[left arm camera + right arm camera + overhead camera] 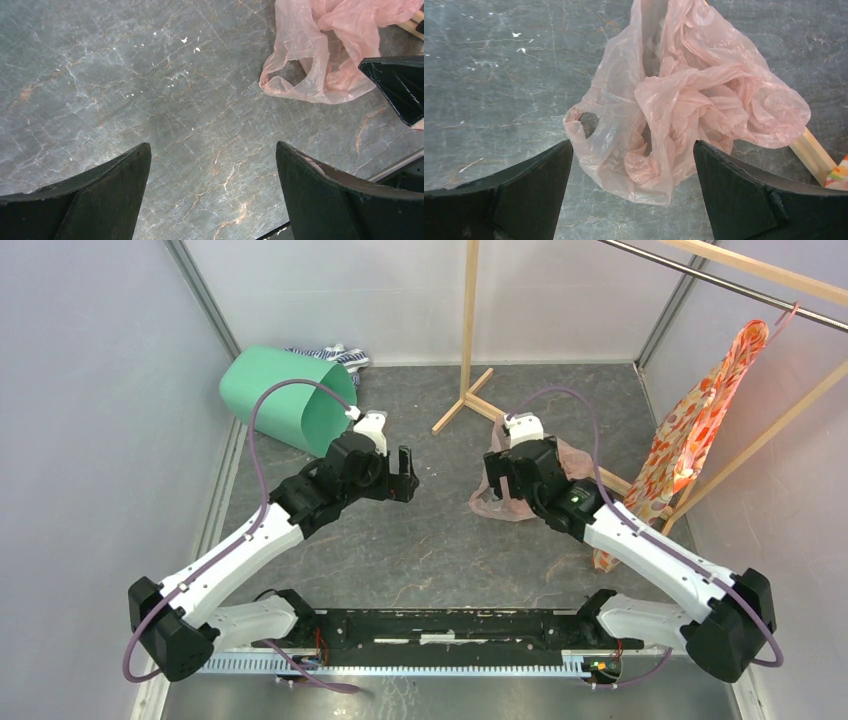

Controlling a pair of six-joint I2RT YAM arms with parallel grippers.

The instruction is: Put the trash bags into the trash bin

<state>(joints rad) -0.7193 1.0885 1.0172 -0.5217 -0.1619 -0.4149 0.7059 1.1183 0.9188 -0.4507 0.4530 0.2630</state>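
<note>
Your right gripper (631, 145), jaws wide apart and empty, hangs just over the crumpled pink trash bag (684, 100), which lies on the table right of centre, partly over a wooden stand foot (811, 155). Come straight down on the thick bunched middle, not the thin handle loop, and pinch plastic only. Your left gripper (405, 475), equally spread and empty, hovers left of the bag, and the mint-green trash bin (285, 395), apparently tipped, sits far left.
</note>
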